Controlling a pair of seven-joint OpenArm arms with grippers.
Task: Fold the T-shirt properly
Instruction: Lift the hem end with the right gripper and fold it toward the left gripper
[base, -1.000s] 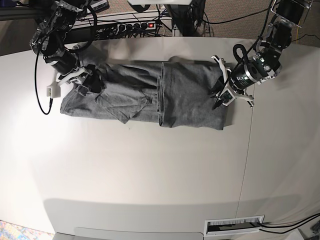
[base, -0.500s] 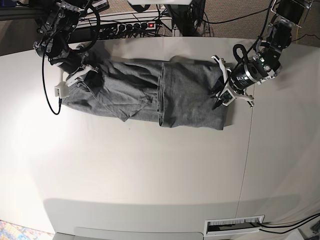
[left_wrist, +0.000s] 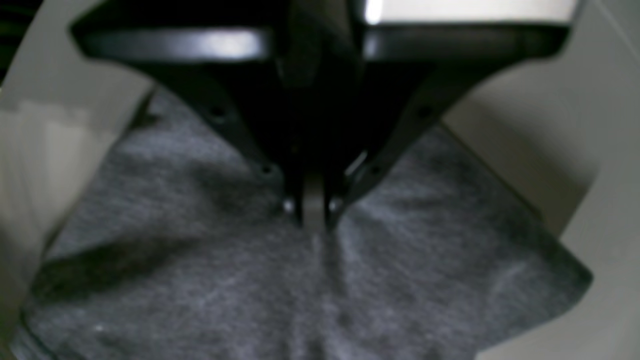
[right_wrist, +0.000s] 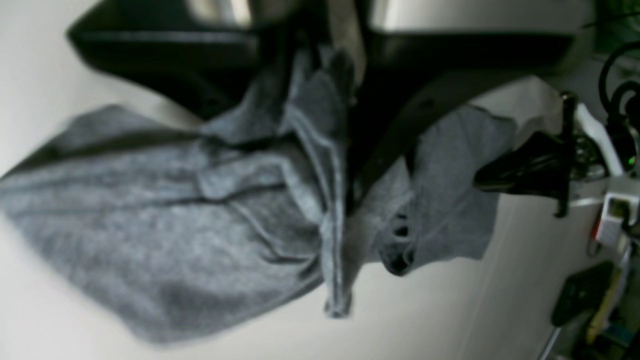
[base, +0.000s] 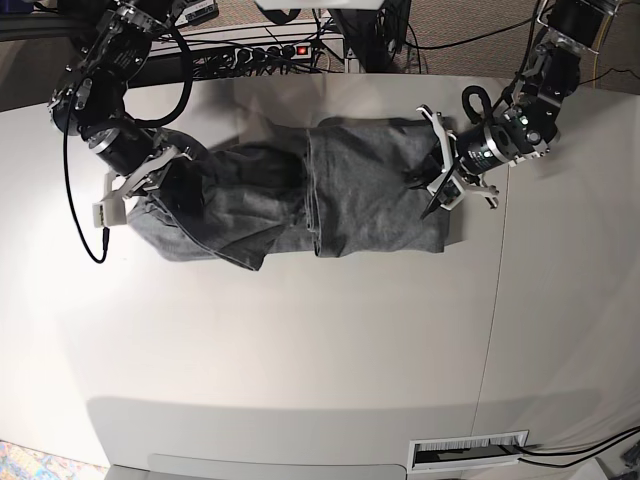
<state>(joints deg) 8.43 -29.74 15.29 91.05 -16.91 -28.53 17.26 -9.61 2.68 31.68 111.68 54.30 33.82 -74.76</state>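
Base view showed me the T-shirt (base: 340, 195), heather grey, stretched across the far half of the white table (base: 300, 350), just in front of the power strip (base: 260, 52) at the table's back edge. Its half nearer the strip's red switch lay as a flat folded panel; the other half was bunched and lifted.

My right gripper (base: 150, 185) was clamped on a gathered wad of that bunched end. In the right wrist view a hemmed strip of cloth (right_wrist: 332, 210) ran up between the narrow jaws and the rest hung down toward the table, so the hold looked firm to me. My left gripper (base: 440, 185) sat on the flat panel's outer edge; in the left wrist view its tips (left_wrist: 312, 215) were almost together and pressed onto the grey cloth. Whether they pinched a fold or only pinned the fabric, I could not tell.

I judged the step in hand was carrying the raised end over onto the flat panel. To do it well I wanted the right arm high enough that the hanging cloth cleared the table and did not drag, travelling straight along the shirt's length toward the left gripper, which should anchor the panel. Releasing only once the hem lay square with the far edge seemed wise; the bunching risked an uneven fold.
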